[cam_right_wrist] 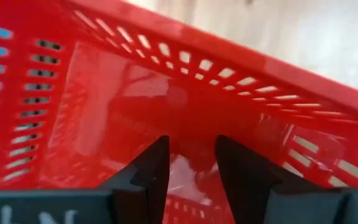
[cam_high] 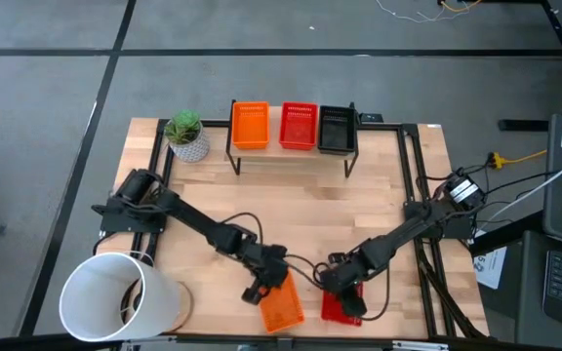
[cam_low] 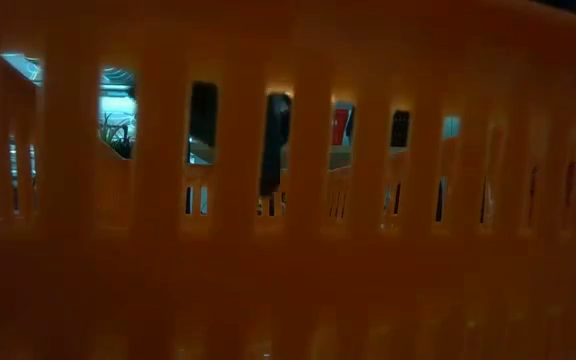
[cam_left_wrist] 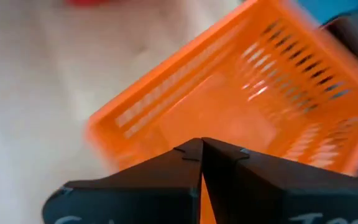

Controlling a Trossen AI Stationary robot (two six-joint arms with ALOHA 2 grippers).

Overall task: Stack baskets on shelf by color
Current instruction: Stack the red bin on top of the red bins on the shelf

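While three baskets sit on the shelf, I have both grippers down at the table's near edge.
Left gripper pinches the orange basket; right gripper, narrowly parted, is over the inside of the red basket.

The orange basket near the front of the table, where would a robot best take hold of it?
Probably by a thin side wall at the rim, coming from above. The orange basket lies open side up, so one finger can go inside and one outside. The left gripper is at its rim already, fingers closed on the wall.
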